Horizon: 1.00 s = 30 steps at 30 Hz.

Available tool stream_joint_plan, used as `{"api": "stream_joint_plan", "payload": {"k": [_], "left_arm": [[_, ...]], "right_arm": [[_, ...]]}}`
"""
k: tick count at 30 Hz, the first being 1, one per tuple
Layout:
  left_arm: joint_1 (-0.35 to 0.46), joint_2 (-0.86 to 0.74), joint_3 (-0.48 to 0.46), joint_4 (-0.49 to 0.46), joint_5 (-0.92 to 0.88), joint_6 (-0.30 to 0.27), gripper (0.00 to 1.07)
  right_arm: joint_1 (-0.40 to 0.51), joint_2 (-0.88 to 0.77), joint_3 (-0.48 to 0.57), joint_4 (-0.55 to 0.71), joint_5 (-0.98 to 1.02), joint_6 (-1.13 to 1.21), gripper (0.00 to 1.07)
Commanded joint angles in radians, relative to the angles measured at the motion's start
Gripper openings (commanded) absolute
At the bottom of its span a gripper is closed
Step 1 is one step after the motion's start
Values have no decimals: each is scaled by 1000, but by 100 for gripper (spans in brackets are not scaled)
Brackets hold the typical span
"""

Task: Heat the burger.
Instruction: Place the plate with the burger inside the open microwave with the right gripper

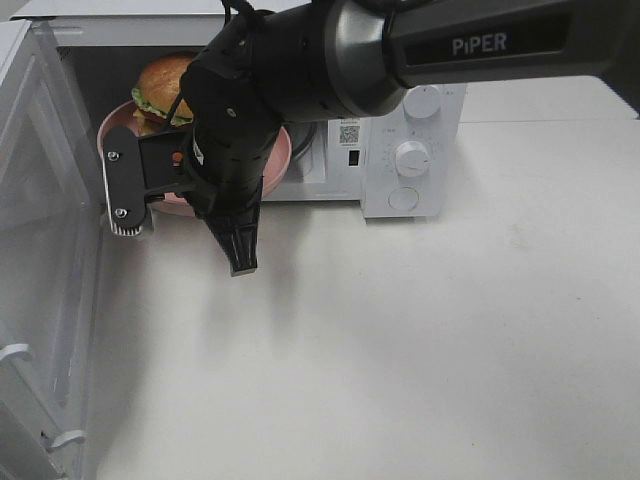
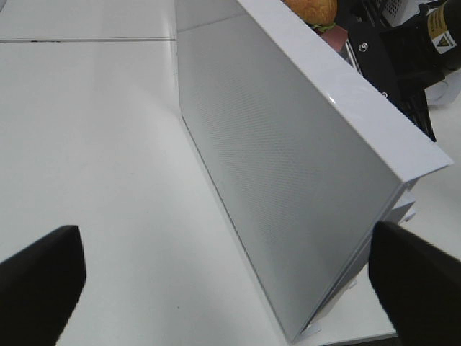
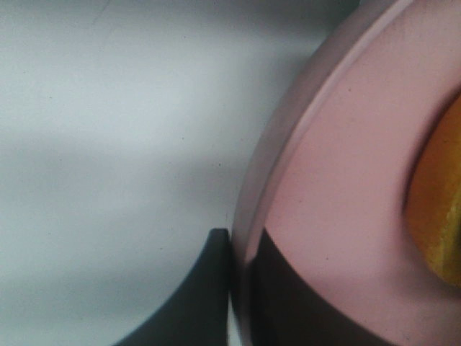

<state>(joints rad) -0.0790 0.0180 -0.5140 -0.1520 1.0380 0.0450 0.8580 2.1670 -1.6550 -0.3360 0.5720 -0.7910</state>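
Observation:
The burger [image 1: 160, 85], a golden bun with green lettuce, sits on the pink plate [image 1: 283, 150] at the mouth of the open white microwave [image 1: 410, 150]. My right gripper [image 1: 185, 197] reaches across from the right and covers the plate's near side. In the right wrist view the right gripper [image 3: 238, 245] is shut on the pink plate's rim [image 3: 288, 144], with the bun's edge [image 3: 439, 209] beside it. My left gripper [image 2: 230, 281] is open and empty, facing the outside of the microwave door [image 2: 288, 144]. The burger [image 2: 313, 9] shows past the door's top edge. The left gripper is out of the exterior high view.
The microwave door [image 1: 40, 250] stands swung open at the left, along the table's left side. The control panel with knobs [image 1: 413, 158] is right of the opening. White tabletop [image 1: 420, 350] spreads in front.

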Motion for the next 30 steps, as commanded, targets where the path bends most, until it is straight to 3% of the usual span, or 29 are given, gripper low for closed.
{"api": "stream_joint_plan", "payload": {"k": [1,10,30], "left_arm": [[-5,1,2,-3,-6,-3,100],[-5,1,2,-3,-6,-3,100],[-5,1,2,-3,-6,-3,100]], "right_arm": [[-10,-11,-22,-34,-48,-3,0],[-21,10,-47,-50,-31,-3,0],[-32,126,-257,-53,20,20,0]]}}
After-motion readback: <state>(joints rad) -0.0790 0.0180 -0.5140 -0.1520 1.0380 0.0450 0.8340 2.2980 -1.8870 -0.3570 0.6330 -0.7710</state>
